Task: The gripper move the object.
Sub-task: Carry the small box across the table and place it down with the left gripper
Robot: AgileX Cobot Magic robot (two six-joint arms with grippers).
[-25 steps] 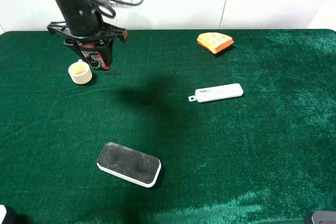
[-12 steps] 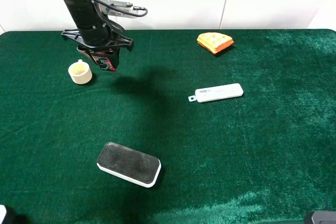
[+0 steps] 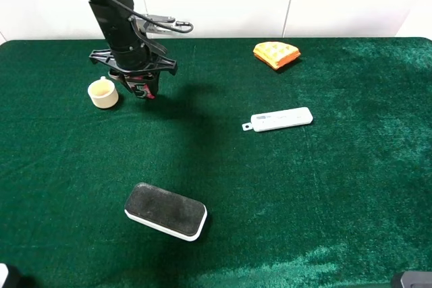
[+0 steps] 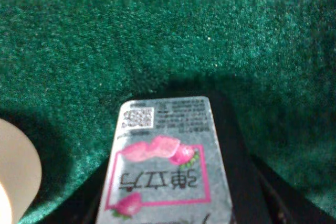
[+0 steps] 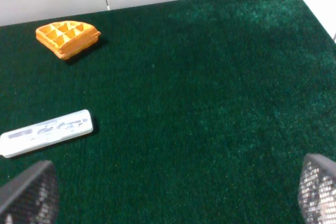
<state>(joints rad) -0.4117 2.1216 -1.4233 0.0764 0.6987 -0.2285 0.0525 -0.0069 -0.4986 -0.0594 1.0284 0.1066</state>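
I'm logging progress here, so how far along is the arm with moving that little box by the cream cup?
Done: the grasp, with the left pincer shut on the object, which seems to hang just above the green cloth near the cream cup. In hand: the carry. Left: setting it down and letting go; the pictures do not show where.

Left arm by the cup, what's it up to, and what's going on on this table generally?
The left gripper is shut on the box, a small one with a foil label on top, and holds it right beside the cream cup, seemingly just off the green table. The right gripper is open and empty near the table's edge. The speaker, white stick and waffle lie apart, with no gripper near them.
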